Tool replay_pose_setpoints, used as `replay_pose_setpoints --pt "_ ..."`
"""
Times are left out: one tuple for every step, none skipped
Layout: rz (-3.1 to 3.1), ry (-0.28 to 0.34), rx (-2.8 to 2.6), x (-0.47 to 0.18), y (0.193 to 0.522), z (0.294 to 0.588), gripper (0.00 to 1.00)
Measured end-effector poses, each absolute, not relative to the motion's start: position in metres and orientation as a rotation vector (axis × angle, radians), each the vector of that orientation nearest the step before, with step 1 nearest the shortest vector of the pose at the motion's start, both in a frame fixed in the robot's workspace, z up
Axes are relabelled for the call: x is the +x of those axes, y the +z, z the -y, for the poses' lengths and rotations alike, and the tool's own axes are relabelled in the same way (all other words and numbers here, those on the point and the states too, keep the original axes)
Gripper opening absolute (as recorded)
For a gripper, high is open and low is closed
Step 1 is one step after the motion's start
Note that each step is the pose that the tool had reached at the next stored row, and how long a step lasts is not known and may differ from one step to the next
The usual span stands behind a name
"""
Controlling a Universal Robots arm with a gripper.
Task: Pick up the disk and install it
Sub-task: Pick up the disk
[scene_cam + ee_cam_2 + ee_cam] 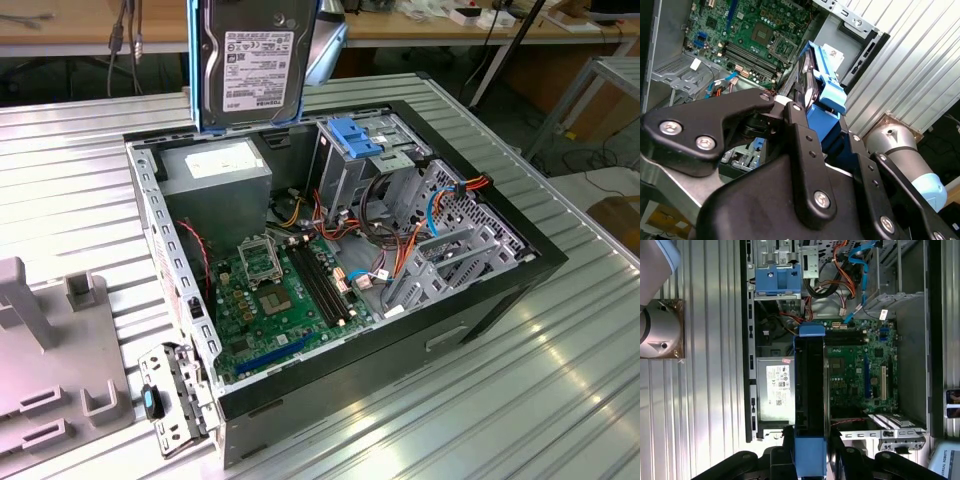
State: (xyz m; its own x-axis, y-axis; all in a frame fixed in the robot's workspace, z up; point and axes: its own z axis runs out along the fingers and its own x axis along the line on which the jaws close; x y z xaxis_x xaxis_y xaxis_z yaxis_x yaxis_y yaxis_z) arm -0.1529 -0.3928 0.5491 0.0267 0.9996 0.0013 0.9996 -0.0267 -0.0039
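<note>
The disk (250,65), a grey-black drive with a white label in a bright blue carrier, hangs upright above the back of the open computer case (540,250), over the power supply (215,165). In the first wrist view the disk (810,390) shows edge-on, with my gripper (810,442) shut on its near end, one black finger on each side. The second wrist view has the same grip: the gripper (817,120) clamps the blue carrier of the disk (827,87) over the motherboard. The drive cage with its fixed blue bracket (355,135) stands just to the exterior view's right of the disk.
Inside the case lie the green motherboard (280,290), orange and blue cables (400,250) and grey metal brackets (450,230). A grey fixture (40,350) sits at the exterior view's left on the ribbed metal table (500,400). The arm's base (660,325) stands beside the case.
</note>
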Motion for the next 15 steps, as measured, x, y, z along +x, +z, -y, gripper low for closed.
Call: replay_pose_setpoints --pt "2.189 0.003 -2.248 -0.153 0.549 0.4 0.37" --pt "2.189 0.003 -2.248 -0.153 0.549 0.402 0.37" --pt "2.189 0.003 -2.248 -0.153 0.549 0.403 0.37" --pt "2.189 0.003 -2.248 -0.153 0.549 0.406 0.37" --pt "2.189 0.003 -2.248 -0.153 0.549 0.408 0.37" --pt "2.189 0.003 -2.248 -0.153 0.549 0.41 0.37" --pt "2.189 0.003 -2.248 -0.153 0.549 0.412 0.37" --pt "2.189 0.003 -2.248 -0.153 0.549 0.416 0.37" --pt "2.189 0.003 -2.248 -0.153 0.549 0.419 0.37" --pt "2.189 0.003 -2.248 -0.153 0.549 0.421 0.37" --pt "2.189 0.003 -2.248 -0.153 0.549 0.423 0.37" --pt "2.189 0.003 -2.248 -0.153 0.549 0.425 0.37" --pt "2.189 0.003 -2.248 -0.153 0.549 0.426 0.37" --pt "2.189 0.003 -2.248 -0.153 0.549 0.429 0.37" --pt "2.189 0.003 -2.248 -0.153 0.549 0.431 0.37"
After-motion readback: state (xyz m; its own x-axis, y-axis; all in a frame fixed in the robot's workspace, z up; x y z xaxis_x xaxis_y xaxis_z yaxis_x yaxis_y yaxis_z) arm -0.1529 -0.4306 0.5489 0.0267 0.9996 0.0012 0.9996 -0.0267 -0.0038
